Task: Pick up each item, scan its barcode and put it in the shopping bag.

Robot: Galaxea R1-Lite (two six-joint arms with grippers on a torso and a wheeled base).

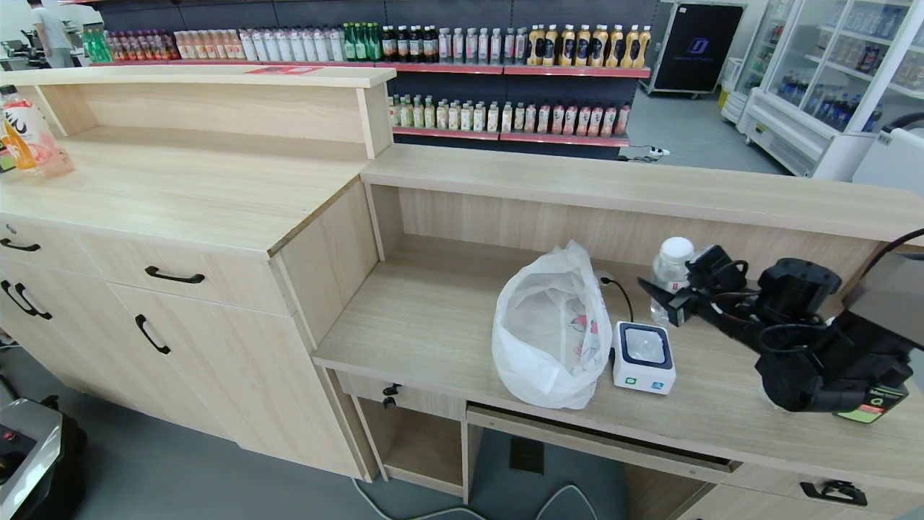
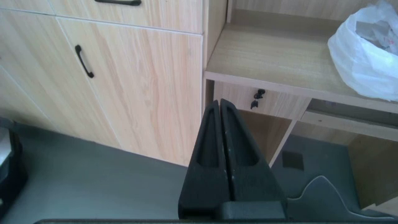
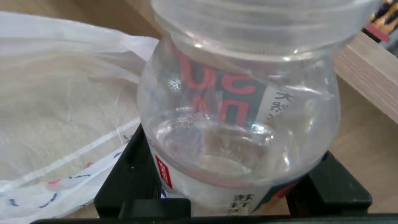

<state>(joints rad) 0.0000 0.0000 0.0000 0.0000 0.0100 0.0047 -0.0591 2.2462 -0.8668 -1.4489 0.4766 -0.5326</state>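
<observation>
- Drink bottle [image 1: 29,133]: upright at the left edge of the raised counter [image 1: 180,188].
- Left gripper [image 2: 220,112]: jaws pressed together and empty, hanging before the cabinet [image 2: 143,87], off the left end of the low counter [image 1: 433,318].
- Bag [image 1: 552,328]: white, mouth open, at the low counter's front edge.
- Scanner [image 1: 644,352]: just right of the bag, near the front edge.
- Bottle [image 1: 670,274]: clear, white-capped, upright, behind the scanner toward the back edge.
- Right gripper [image 1: 668,297]: jaws clamped on the bottle's body.
</observation>
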